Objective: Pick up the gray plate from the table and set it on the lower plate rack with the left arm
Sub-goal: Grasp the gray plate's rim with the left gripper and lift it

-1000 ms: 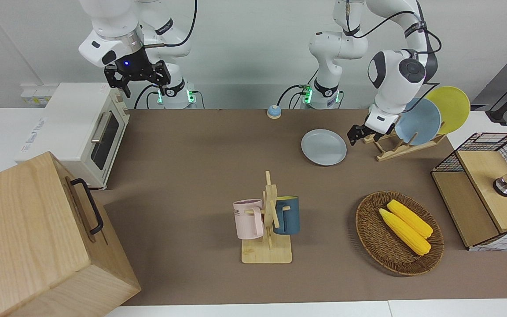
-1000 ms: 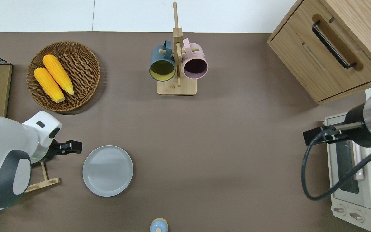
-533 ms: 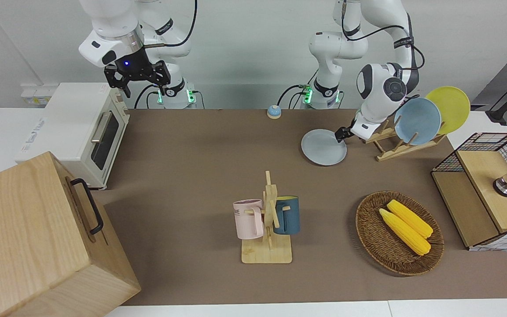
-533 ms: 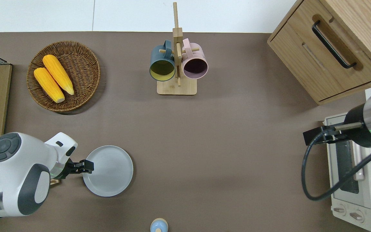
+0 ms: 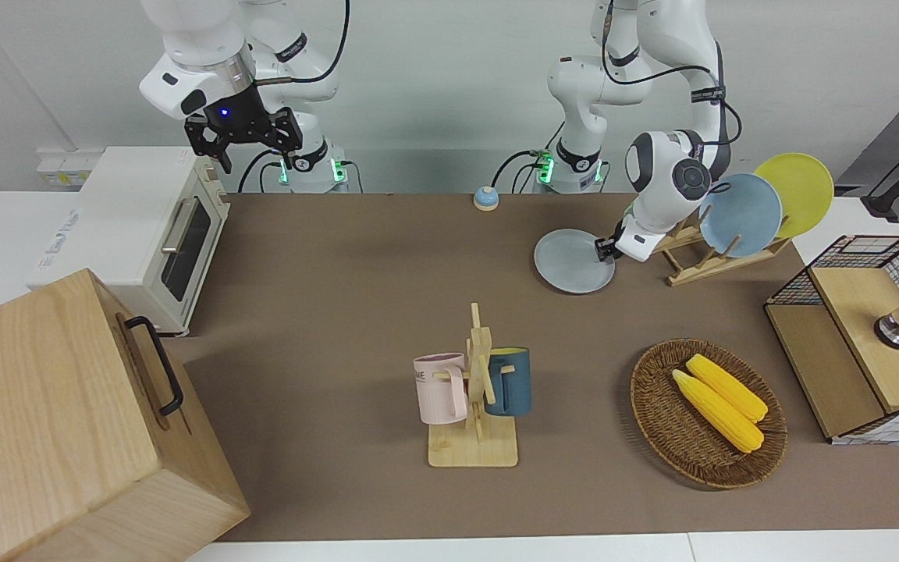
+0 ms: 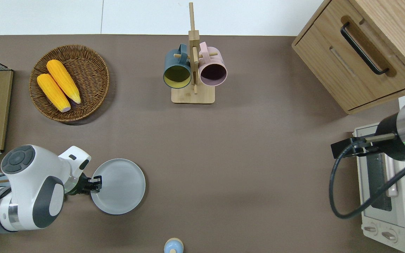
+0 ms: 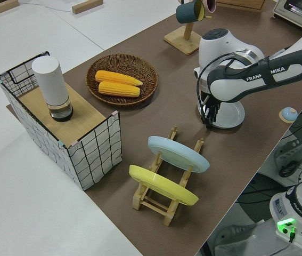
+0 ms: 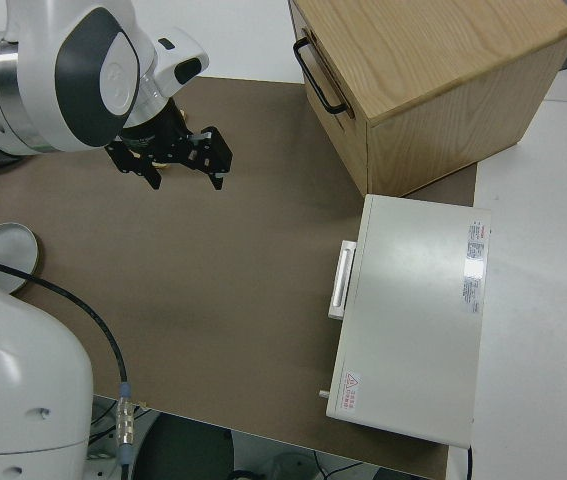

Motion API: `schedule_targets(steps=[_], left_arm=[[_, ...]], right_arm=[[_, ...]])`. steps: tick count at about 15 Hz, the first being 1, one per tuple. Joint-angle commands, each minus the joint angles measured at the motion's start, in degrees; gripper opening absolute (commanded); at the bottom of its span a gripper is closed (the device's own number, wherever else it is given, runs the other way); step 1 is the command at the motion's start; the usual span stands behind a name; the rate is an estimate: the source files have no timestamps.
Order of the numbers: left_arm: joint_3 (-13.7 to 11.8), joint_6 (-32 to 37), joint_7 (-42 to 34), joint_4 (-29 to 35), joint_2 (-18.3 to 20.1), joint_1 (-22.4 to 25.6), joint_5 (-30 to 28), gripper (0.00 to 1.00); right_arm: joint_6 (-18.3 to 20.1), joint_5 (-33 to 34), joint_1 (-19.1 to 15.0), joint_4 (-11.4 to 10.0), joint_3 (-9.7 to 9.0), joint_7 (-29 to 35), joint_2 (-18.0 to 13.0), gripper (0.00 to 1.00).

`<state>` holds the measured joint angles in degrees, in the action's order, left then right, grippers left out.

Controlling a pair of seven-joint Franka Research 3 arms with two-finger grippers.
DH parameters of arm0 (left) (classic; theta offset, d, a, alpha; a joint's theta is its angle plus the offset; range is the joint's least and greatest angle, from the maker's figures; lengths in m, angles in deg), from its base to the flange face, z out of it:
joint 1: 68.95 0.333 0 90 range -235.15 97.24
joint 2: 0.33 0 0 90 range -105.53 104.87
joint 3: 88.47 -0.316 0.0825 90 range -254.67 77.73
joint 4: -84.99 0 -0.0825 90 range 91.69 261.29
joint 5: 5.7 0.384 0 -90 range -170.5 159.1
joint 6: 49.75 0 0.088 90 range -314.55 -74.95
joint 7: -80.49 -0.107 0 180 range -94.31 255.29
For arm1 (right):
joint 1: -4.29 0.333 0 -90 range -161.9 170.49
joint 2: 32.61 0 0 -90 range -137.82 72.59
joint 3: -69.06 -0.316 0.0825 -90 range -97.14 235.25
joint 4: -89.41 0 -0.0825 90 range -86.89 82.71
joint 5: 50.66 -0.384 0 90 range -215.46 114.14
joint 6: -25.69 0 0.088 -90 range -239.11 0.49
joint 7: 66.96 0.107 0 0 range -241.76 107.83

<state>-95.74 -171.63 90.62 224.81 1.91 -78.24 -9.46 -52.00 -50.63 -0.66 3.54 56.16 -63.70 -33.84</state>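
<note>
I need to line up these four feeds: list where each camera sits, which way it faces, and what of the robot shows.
Front: across the table, facing both arms; left gripper at the gray plate.
Overhead: straight down; both arms enter from opposite sides.
Left side: raised at the left arm's table end; plate rack and left arm.
Right side: beside the parked right arm; right gripper.
Front and overhead share the plate.

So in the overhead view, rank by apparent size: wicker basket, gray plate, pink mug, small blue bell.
Largest to smallest:
1. wicker basket
2. gray plate
3. pink mug
4. small blue bell
The mug hangs raised on its stand, nearer the camera, so it looks slightly enlarged.
</note>
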Motion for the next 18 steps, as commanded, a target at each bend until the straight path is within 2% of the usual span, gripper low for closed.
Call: schedule_targets(steps=[1,2,6,14,16,18], left_arm=[[0.0,-0.7,0.8,0.8,0.2,0.0,-0.8,0.03],[0.0,-0.6,0.8,0.8,0.1,0.1,-0.8,0.00],[-0.4,0.2,0.4,-0.2,0.9,0.1,-1.3,0.00],[-2.1,12.1,1.2,-13.0,1.5,0.3,-1.2,0.00],[-2.4,16.9,5.7,-16.8,1.9,0.2,1.8,0.00],[-2.2,21.5,10.5,-20.6,1.8,-0.3,10.6,0.00]], right_arm=[[0.9,-0.2,-0.8,0.3,-0.38,-0.2,-0.3,0.987],[0.9,-0.2,-0.8,0.3,-0.38,-0.2,-0.3,0.990],[0.9,-0.2,-0.8,0.3,-0.38,-0.2,-0.3,0.990],[0.9,-0.2,-0.8,0.3,-0.38,-0.2,-0.3,0.990],[0.9,-0.2,-0.8,0.3,-0.38,-0.2,-0.3,0.990],[0.9,-0.2,-0.8,0.3,-0.38,-0.2,-0.3,0.990]])
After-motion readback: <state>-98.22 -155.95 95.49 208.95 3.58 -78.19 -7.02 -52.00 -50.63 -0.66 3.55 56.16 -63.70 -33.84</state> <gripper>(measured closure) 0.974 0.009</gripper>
